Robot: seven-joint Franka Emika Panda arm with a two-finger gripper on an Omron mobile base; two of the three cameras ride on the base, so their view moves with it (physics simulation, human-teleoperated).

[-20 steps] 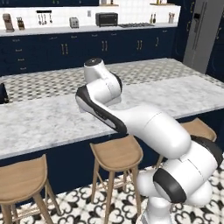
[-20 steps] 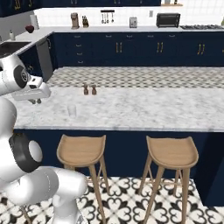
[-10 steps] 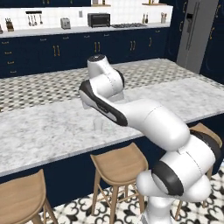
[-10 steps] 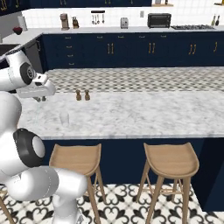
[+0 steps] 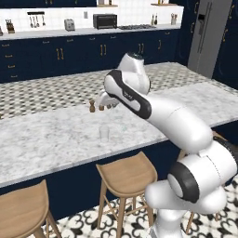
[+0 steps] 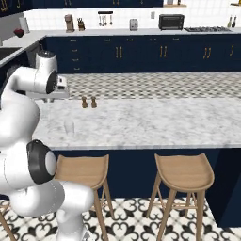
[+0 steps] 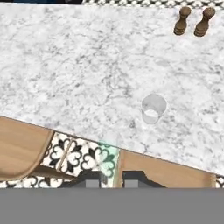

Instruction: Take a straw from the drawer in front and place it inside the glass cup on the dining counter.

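The glass cup stands upright near the front edge of the dining counter. My gripper hangs above the counter's front edge, a little short of the cup. Its jaws are shut on the straw, which shows as a thin pale greenish strip rising between the fingertips. The drawer is out of view.
Two small brown shakers stand on the counter behind the cup. Wooden stools line the counter's near side over patterned floor tiles. Navy cabinets run along the back wall.
The whole picture has shifted as the base moved. The counter, cup and shakers now sit nearer. The gripper has stayed shut.
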